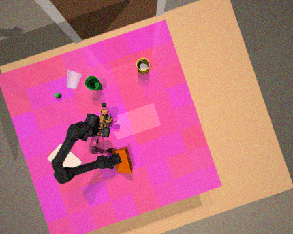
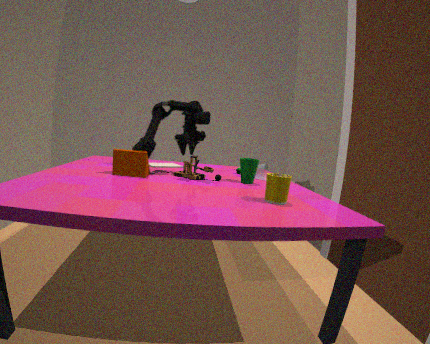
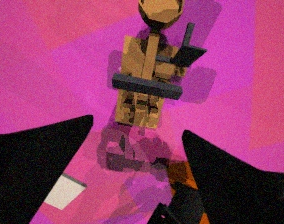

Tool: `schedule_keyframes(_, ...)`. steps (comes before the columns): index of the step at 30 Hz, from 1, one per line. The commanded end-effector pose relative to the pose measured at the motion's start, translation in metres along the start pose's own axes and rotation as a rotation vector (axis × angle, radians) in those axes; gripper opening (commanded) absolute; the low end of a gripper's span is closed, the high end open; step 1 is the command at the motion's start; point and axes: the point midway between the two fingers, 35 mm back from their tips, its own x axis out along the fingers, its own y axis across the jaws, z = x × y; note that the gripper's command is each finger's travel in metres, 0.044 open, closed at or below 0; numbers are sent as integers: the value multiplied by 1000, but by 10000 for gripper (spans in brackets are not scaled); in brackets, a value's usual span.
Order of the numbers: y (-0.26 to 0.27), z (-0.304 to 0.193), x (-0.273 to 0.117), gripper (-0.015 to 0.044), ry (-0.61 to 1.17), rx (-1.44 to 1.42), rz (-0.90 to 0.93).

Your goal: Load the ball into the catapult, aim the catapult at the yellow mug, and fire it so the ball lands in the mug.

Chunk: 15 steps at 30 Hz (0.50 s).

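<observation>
The wooden catapult (image 1: 105, 120) stands near the middle of the pink table, its spoon end pointing towards the far cups. In the wrist view the catapult (image 3: 150, 85) lies straight below me, and its round bowl (image 3: 161, 10) at the top edge holds no ball. A small dark ball (image 1: 103, 105) lies on the table just beyond the bowl; it also shows in the side view (image 2: 217, 177). The yellow mug (image 1: 143, 64) stands upright at the far right. My gripper (image 2: 188, 146) hovers above the catapult, open and empty, with a finger on each side (image 3: 138, 155).
A green cup (image 1: 92, 82) stands and a pale translucent cup (image 1: 73, 79) lies on its side beyond the catapult. A small green ball (image 1: 57, 95) lies to the left. An orange box (image 1: 123, 160) stands by my arm's base, next to a white sheet (image 1: 66, 159).
</observation>
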Motion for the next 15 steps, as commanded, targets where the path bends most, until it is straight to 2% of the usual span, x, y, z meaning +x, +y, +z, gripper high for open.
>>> schedule_keyframes(1,0,-6,23,440,15,19,7)
schedule_keyframes(15,1,-5,40,440,14,19,6)
